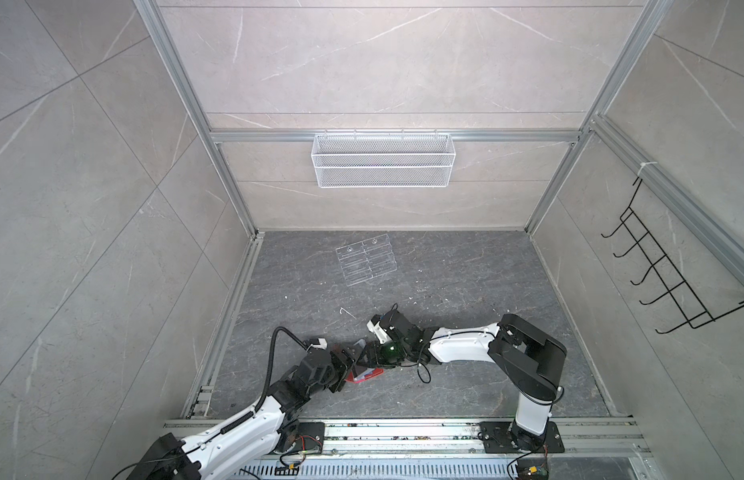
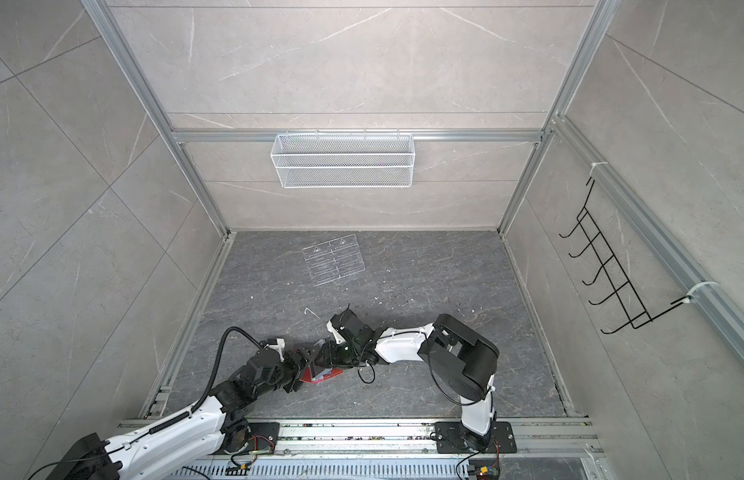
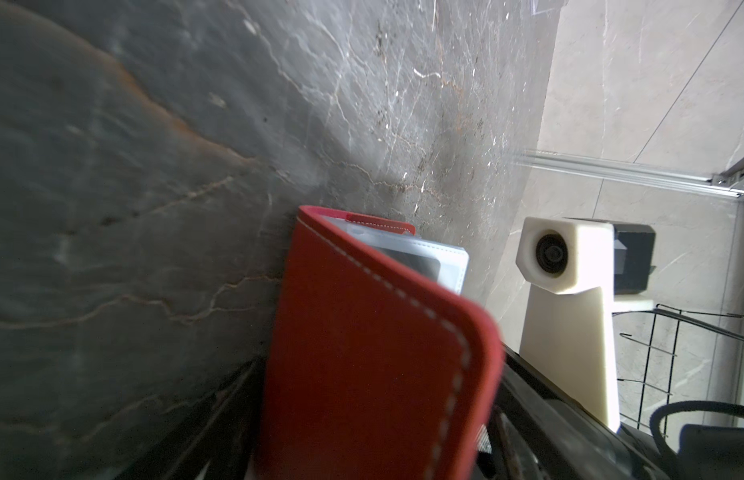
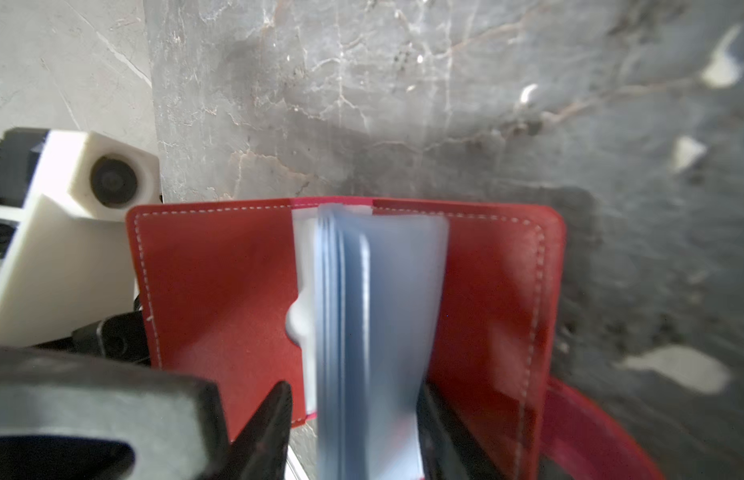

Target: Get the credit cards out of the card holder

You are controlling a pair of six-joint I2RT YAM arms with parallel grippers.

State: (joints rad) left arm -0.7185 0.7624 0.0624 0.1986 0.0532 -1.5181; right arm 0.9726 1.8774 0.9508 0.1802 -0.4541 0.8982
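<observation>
Card holder [image 1: 366,374] is open at lower centre in both top views, where my arms meet low, the right forearm [image 1: 457,347] stretched leftward from a raised elbow [image 1: 524,349]. Left gripper [image 3: 382,407] stands spread either side of the red cover [image 3: 362,353]. Right gripper [image 4: 353,415] straddles the clear sleeves [image 4: 382,291]; pinching or not, I cannot tell.

One card holder [image 1: 364,375], one dark credit card [image 3: 420,262] seen in a sleeve, one clear acrylic rack [image 1: 368,259], one white mesh basket [image 1: 382,160] and one black five-hook rack [image 1: 669,272] are counted.
</observation>
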